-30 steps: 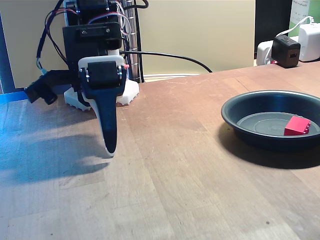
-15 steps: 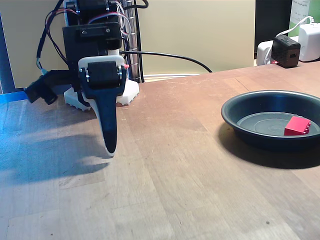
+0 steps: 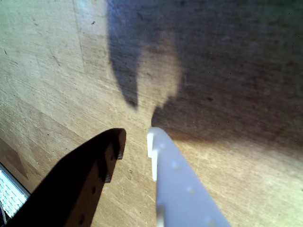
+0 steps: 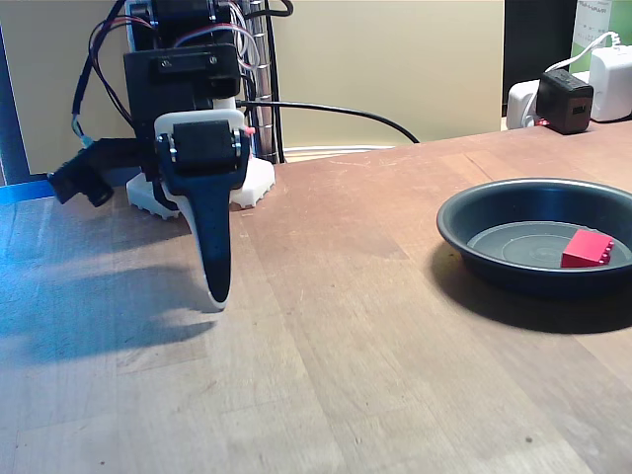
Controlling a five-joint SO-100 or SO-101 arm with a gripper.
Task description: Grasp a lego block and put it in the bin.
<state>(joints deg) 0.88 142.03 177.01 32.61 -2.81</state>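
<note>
I can't read any text here; the green-and-white package (image 4: 600, 22) at top right carries print too blurred to make out.

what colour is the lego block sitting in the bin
Bright red. The lego block shows best in the fixed view, lying inside the dark grey-black bin.

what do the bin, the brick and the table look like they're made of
Bin: likely metal, dark grey, faint sheen on the rim. Brick: glossy red plastic, moulded studs. Table: wood, visible grain and plank seams, matte worn finish.
</note>
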